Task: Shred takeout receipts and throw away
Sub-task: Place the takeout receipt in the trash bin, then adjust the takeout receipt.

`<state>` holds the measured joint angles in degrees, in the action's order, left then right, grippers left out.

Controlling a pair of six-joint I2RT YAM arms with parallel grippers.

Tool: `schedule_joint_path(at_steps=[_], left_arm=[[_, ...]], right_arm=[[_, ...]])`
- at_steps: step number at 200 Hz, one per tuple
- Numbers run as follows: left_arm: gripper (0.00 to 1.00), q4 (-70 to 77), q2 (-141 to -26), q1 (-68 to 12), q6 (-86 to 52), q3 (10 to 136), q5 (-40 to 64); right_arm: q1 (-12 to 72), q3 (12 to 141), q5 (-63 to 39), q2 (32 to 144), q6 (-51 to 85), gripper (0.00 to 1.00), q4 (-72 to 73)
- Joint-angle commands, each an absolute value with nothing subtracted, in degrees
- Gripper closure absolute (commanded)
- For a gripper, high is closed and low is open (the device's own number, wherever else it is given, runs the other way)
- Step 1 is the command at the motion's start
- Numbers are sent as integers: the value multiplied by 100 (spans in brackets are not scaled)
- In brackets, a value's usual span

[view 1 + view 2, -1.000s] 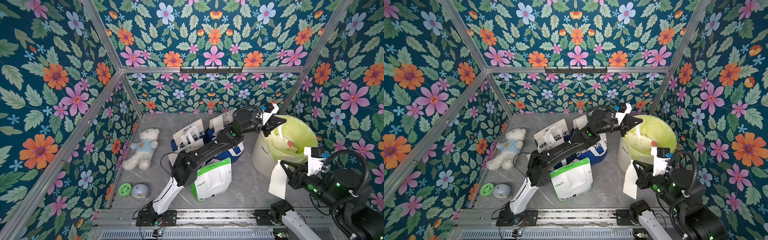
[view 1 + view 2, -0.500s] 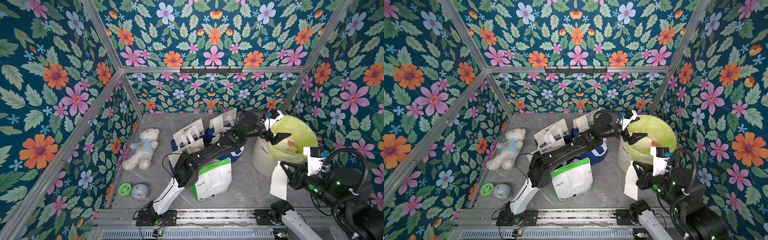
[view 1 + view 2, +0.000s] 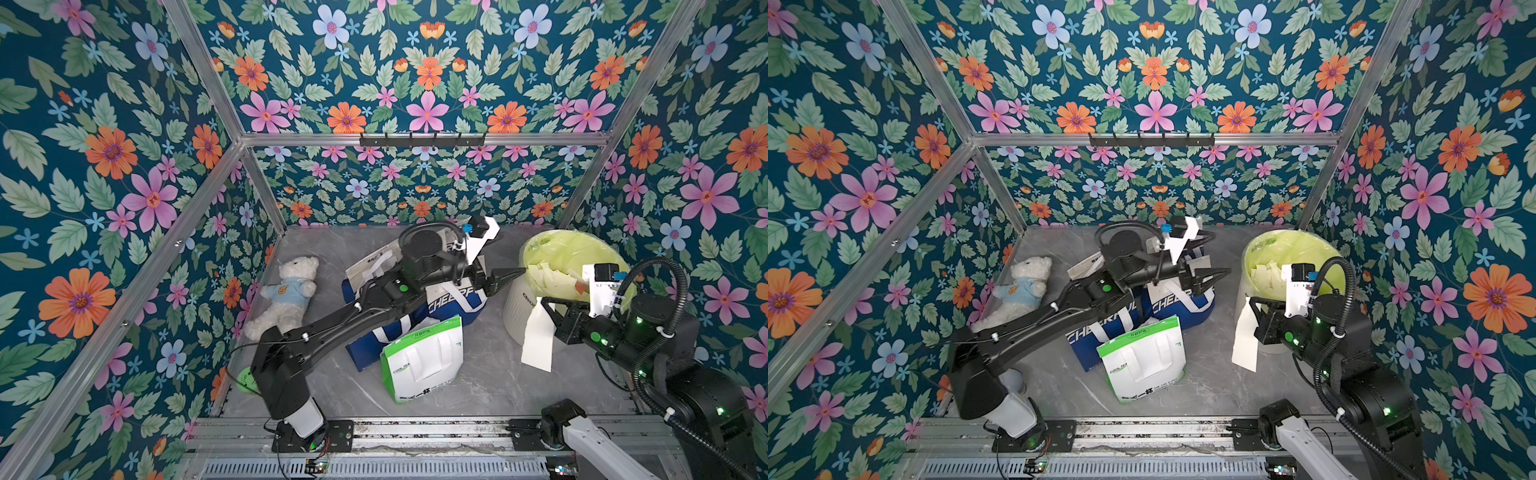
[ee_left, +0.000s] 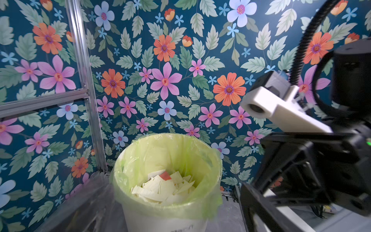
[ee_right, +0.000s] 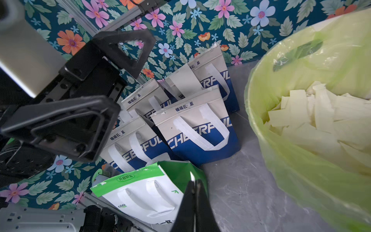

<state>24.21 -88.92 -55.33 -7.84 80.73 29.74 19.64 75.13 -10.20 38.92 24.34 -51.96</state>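
Nearest the front edge of the tabletop [image 3: 490, 374], my right gripper [image 3: 549, 306] is clamped on the top edge of a takeout receipt [image 3: 538, 338]. This plain white sheet hangs straight down in front of the outer wall of the bin [image 3: 515, 305]. I cannot tell whether its lower edge meets the marble. In the right wrist view my fingers [image 5: 200, 202] are pressed together, with a sliver of white between them.

To the left of the sheet, a white-and-green bag [image 3: 424, 357] stands near the front edge, and a lane of bare marble runs between the two. Just behind it crowd the white-and-blue bags [image 3: 453, 298].

Above those bags my left gripper [image 3: 503, 280] is spread wide and holds nothing. Its tips point at the bin's rim from just beside it.

The bin sits in the right rear corner, lined in yellow-green plastic, with a heap of pale torn strips [image 4: 166, 186] inside.

A teddy bear [image 3: 286, 291] lies along the left edge, with bare marble between it and the bags. A further bare strip runs along the back edge.
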Motion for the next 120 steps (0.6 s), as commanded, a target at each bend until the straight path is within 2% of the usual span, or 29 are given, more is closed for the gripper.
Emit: schedule_joint_path(at_steps=[1, 19, 39, 69, 120], left_arm=[[1, 3124, -8217, -5516, -1295, 7235, 3358], [1, 3938, -7752, -5515, -1681, 6485, 3668], [6, 4511, -7522, -5513, -2150, 6028, 3743], [10, 5284, -7501, -5519, -2803, 5600, 3236], [13, 7261, -8274, -5524, -4464, 5437, 2463]], right_arm=[[1961, 7221, -1853, 3935, 2807, 100, -3537], [1958, 6880, -2270, 3995, 3207, 100, -2401], [1964, 6430, -2416, 4003, 3629, 100, -1083], [1958, 5851, -2382, 4040, 4209, 100, 637], [1968, 5555, -2509, 4220, 4675, 100, 1683]])
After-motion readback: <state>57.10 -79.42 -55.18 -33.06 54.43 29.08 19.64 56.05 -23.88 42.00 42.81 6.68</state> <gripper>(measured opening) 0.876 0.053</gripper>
